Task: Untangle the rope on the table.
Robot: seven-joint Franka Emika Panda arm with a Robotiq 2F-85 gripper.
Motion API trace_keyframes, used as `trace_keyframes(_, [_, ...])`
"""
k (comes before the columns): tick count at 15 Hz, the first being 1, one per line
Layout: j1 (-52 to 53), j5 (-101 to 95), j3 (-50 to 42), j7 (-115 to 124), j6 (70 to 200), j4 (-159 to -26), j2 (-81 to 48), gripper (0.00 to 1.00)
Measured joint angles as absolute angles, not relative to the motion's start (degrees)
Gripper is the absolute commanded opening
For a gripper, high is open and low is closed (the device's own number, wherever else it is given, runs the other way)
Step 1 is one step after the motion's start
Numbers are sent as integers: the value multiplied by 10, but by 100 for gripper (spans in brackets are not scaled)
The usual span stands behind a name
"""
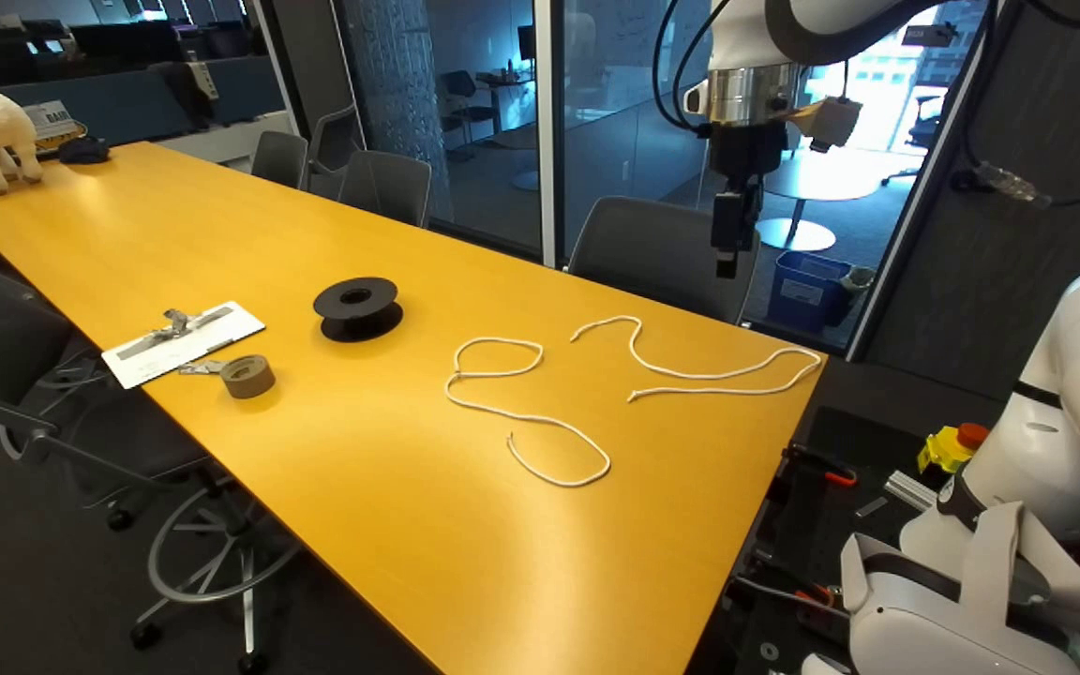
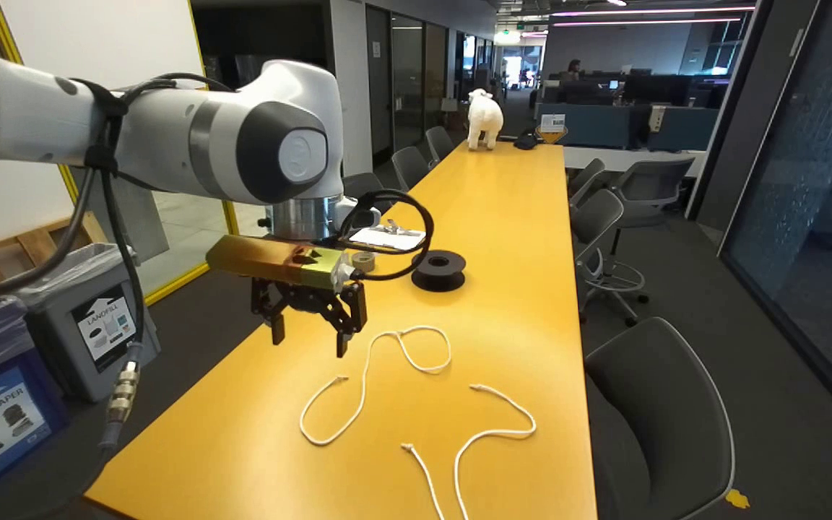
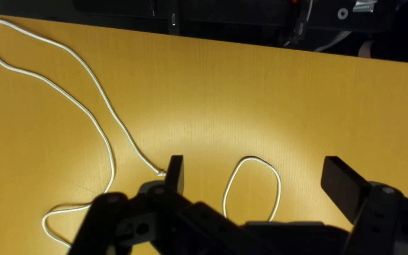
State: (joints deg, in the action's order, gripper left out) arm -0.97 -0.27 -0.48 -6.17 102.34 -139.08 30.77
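Note:
The off-white rope lies on the glossy yellow-orange table (image 1: 409, 497) as two separate-looking pieces. In an exterior view, a wavy piece with a closed loop at its far end (image 1: 521, 416) lies mid-table; I cannot tell if the loop crosses or only touches itself. A bent U-shaped piece (image 1: 690, 377) lies near the table corner. Both also show in an exterior view (image 2: 364, 386) (image 2: 492, 433), the U's bend cut off there. My gripper (image 2: 310, 345) is open, empty and above the table. In the wrist view, a rope curve (image 3: 251, 158) shows between the open fingers (image 3: 253, 163); the gripper hides the rest.
A black spool (image 1: 362, 314), a brown tape roll (image 1: 247, 377) and a white clipboard (image 1: 186, 345) lie farther along the table. A white plush sheep (image 2: 484, 119) stands at the far end. Grey chairs (image 2: 665, 404) line the sides. A white headset (image 1: 962, 609) sits near the robot base.

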Motion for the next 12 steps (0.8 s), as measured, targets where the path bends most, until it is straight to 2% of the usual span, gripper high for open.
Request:
trace_keyframes(6, [-25,-3,-5,48,1066,-1427,347,100])
trace_keyframes(12, [-32,-3,-5,61,1074,-1434,350,100])
